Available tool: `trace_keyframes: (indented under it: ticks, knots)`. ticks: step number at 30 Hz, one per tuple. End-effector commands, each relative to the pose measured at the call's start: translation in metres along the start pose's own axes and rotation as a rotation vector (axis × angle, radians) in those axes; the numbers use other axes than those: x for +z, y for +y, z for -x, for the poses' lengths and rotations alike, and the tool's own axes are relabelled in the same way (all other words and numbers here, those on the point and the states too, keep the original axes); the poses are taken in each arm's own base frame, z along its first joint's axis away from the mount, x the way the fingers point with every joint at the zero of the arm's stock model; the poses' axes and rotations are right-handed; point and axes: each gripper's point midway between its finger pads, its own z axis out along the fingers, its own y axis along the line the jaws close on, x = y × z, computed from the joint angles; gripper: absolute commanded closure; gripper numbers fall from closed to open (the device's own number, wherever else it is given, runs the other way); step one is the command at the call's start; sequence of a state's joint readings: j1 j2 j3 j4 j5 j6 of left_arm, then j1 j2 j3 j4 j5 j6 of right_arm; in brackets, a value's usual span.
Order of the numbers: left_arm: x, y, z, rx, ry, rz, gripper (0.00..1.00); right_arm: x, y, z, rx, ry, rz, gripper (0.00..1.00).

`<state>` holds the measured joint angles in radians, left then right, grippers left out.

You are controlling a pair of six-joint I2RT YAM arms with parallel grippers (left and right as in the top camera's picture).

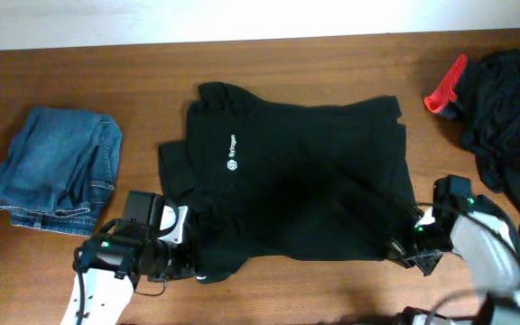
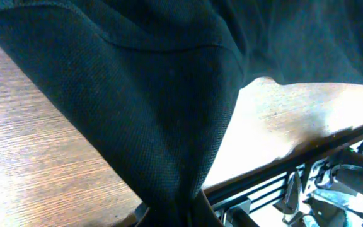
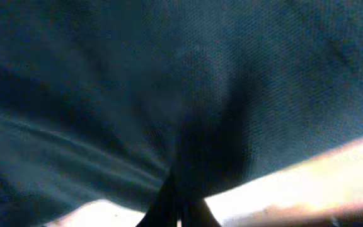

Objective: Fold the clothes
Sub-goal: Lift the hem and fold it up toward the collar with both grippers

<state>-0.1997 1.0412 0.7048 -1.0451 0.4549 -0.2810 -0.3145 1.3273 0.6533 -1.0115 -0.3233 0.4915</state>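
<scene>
Two grippers pinch near edge of black shirt [image 1: 305,181]: your left gripper [image 1: 192,264] nearest chest logo [image 1: 231,155], right gripper [image 1: 401,244] far along edge from logo; shirt body lies beyond both, long axis between them.

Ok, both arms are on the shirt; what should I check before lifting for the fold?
1. Left jaws shut on the shirt at its near-left corner: ok.
2. Right jaws shut on its near-right hem: ok.
3. Both fabric layers pinched on each side: cannot tell.
4. Logo side up: ok.
5. Jeans apart from the shirt: ok.
6. Dark clothing pile apart from the shirt: ok.
</scene>
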Motion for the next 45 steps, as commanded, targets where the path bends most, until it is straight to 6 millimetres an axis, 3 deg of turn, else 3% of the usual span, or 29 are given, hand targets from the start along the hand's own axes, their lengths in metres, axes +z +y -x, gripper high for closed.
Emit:
trace_keyframes:
  ticks: [1,6,15,21,29,39,45]
  knots:
    - [-0.013,-0.005,-0.002,0.012,-0.024,-0.003,1.0,-0.021,0.001,-0.016,-0.055,-0.059,0.036,0.96]
    - [-0.031,-0.012,-0.005,0.029,-0.056,-0.009,0.99,-0.038,0.001,-0.035,-0.074,-0.098,0.078,0.96]
    - [-0.05,-0.019,0.023,0.079,-0.19,0.017,1.0,-0.056,0.014,-0.022,-0.073,-0.16,0.113,0.96]
    - [-0.039,-0.018,0.041,0.078,-0.187,0.022,0.99,-0.059,0.025,-0.004,-0.114,-0.095,0.076,0.96]
    - [-0.023,-0.015,0.061,0.073,-0.177,0.025,0.99,-0.048,0.04,0.027,-0.138,0.038,0.023,0.96]
    - [-0.006,-0.009,0.091,0.078,-0.205,0.051,1.0,-0.044,0.059,0.067,-0.168,0.03,0.022,0.96]
    - [0.007,-0.003,0.108,0.08,-0.219,0.067,0.99,-0.036,0.069,0.075,-0.209,0.004,0.03,0.86]
